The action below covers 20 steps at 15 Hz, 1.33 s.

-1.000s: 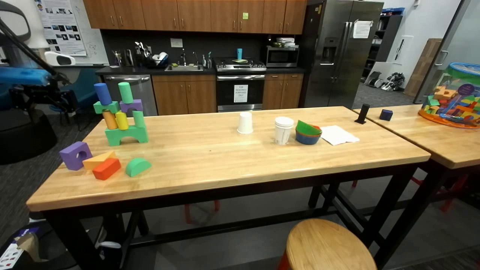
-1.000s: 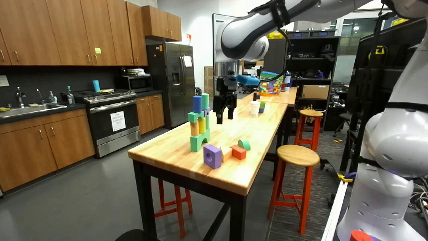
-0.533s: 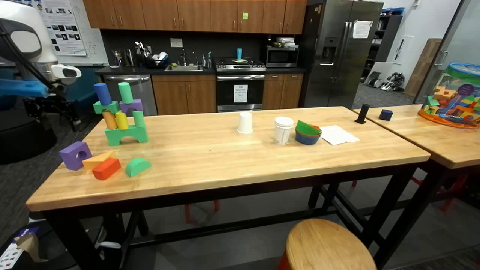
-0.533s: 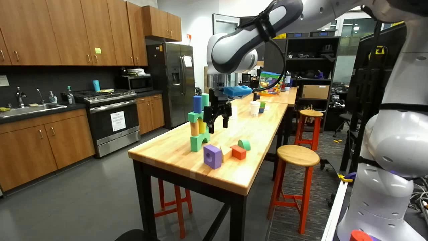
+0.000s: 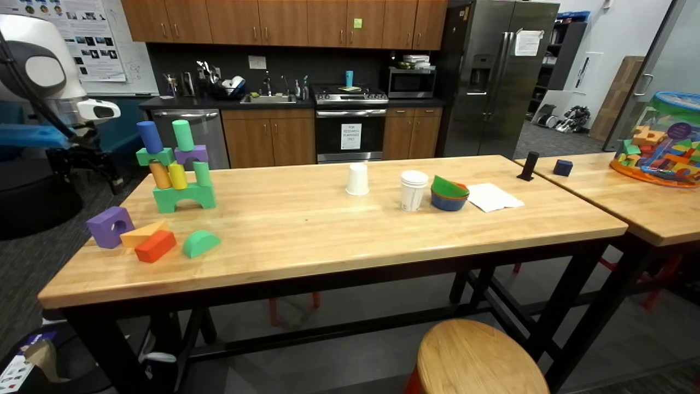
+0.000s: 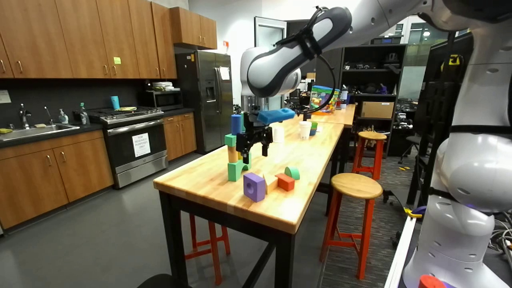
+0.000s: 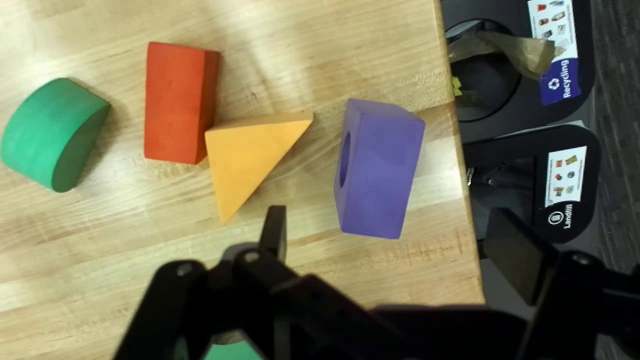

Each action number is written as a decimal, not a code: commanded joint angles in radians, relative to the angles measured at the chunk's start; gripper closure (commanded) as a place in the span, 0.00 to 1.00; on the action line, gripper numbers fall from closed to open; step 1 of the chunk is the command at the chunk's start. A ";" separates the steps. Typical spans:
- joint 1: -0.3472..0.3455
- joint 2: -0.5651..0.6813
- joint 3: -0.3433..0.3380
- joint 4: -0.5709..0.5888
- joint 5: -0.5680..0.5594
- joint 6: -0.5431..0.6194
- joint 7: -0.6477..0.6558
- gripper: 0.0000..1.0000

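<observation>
Gripper (image 6: 255, 153) hangs unladen, jaws spread, higher than the wooden counter (image 5: 306, 235), purple block (image 7: 380, 170) and black bins (image 7: 520, 146); kitchen cabinets (image 5: 284, 22) stand well apart from it.

Wrist view: beyond and to the right of the gripper (image 7: 392, 231), a purple label (image 7: 561, 89) on the recycling bin (image 7: 525, 106) reads "Recycling", beside a three-arrow symbol (image 7: 553, 84); nearer the gripper, the landfill bin (image 7: 515, 142) carries "Landfill" in white, with a round symbol (image 7: 555, 217). White picture cards (image 7: 565, 170) adjoin both words. Both exterior views: well apart from the gripper, a paper sign (image 6: 141, 144) on the oven (image 6: 122, 145) reads "FOR RESEARCH PURPOSES ONLY". In an exterior view, print on the poster (image 5: 90, 41) above the gripper and on the sheet (image 5: 528, 44) on the fridge (image 5: 525, 93) is illegible.
</observation>
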 commanded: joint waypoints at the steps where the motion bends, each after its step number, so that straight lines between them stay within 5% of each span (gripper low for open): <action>1: 0.004 0.029 -0.001 0.018 -0.030 0.015 0.062 0.00; 20: 0.021 0.119 -0.003 0.011 0.006 0.076 0.085 0.00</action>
